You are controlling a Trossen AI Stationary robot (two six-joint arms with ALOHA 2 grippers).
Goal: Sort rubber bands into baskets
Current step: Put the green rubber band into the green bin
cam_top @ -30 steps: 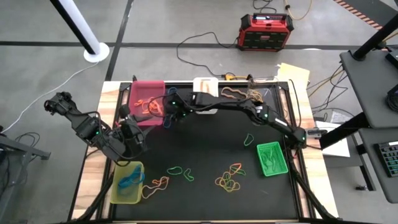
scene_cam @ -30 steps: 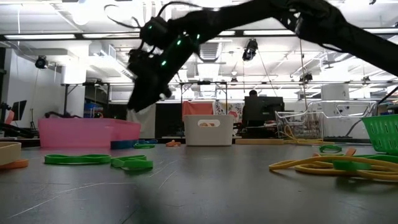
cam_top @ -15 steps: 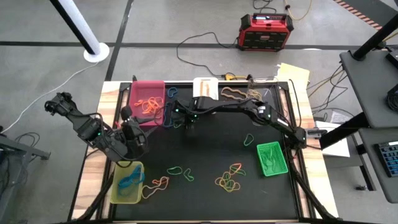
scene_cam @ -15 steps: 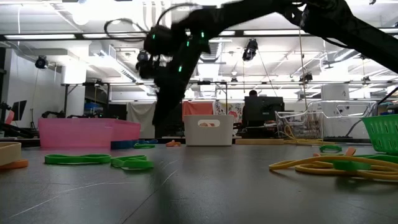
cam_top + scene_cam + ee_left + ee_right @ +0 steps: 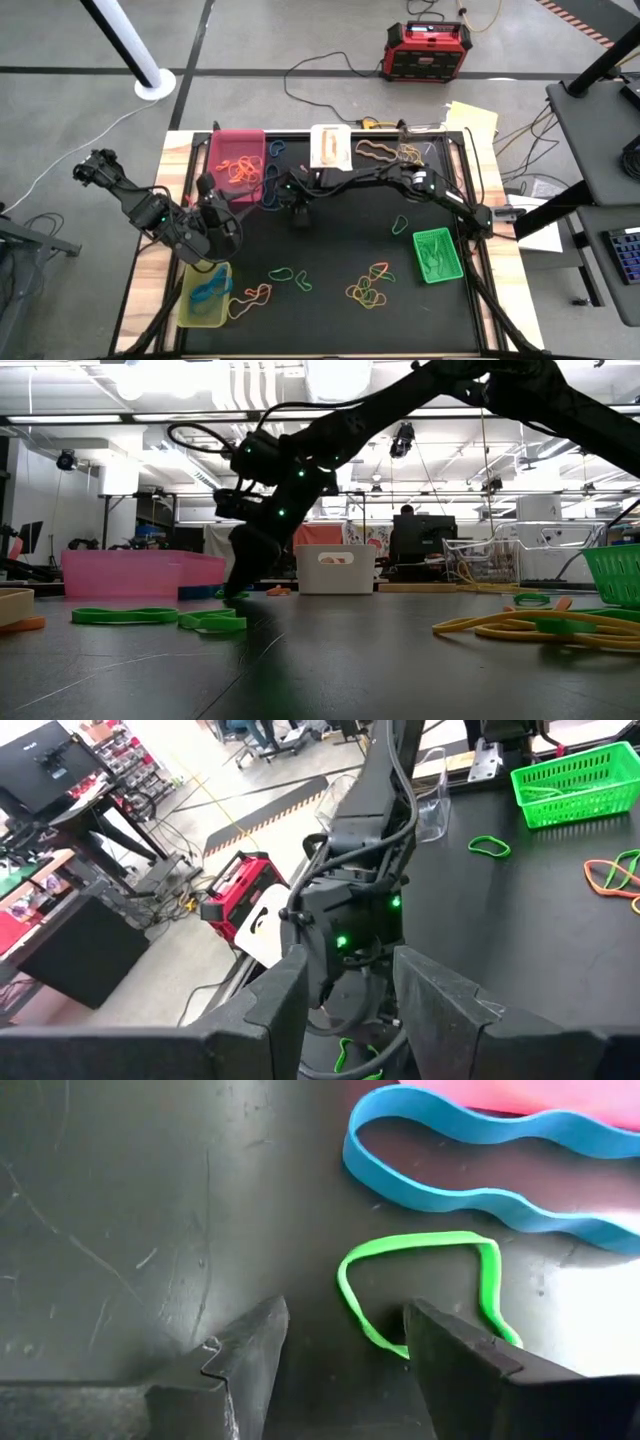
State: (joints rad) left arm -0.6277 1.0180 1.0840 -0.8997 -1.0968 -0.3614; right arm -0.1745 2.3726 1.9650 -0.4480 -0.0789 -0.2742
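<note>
My right gripper (image 5: 340,1355) (image 5: 238,582) is open and hangs low over the black mat, next to the pink basket (image 5: 237,165). Just ahead of its fingertips a green rubber band (image 5: 420,1280) lies flat on the mat, and a blue rubber band (image 5: 480,1160) lies beyond it by the basket wall. Neither band is touched. My left gripper (image 5: 345,1010) is open with nothing between its fingers. It waits at the table's left above the yellow-green basket (image 5: 205,295), which holds a blue band.
The white basket (image 5: 330,145) and the clear basket (image 5: 400,150) stand along the far edge, and the green basket (image 5: 437,255) stands at the right. Loose bands lie toward the near edge: a green one (image 5: 290,275), an orange one (image 5: 250,295) and a mixed heap (image 5: 367,290).
My right gripper has moved away from the pink basket's rim toward the middle of the table. It has then sunk to just above the mat and has stayed open.
</note>
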